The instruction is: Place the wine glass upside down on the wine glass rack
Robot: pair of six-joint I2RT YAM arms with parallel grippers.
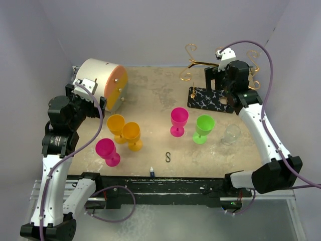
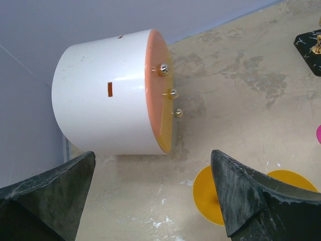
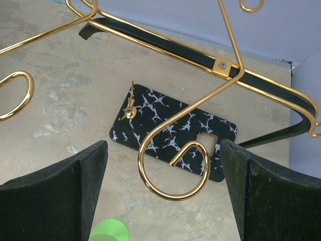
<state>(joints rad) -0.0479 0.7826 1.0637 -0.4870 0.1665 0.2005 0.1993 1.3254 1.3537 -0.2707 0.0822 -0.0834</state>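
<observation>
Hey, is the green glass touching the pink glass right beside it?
Apart. The top view shows a strip of bare table between the green glass and the pink glass, at bowls and feet alike.
</observation>
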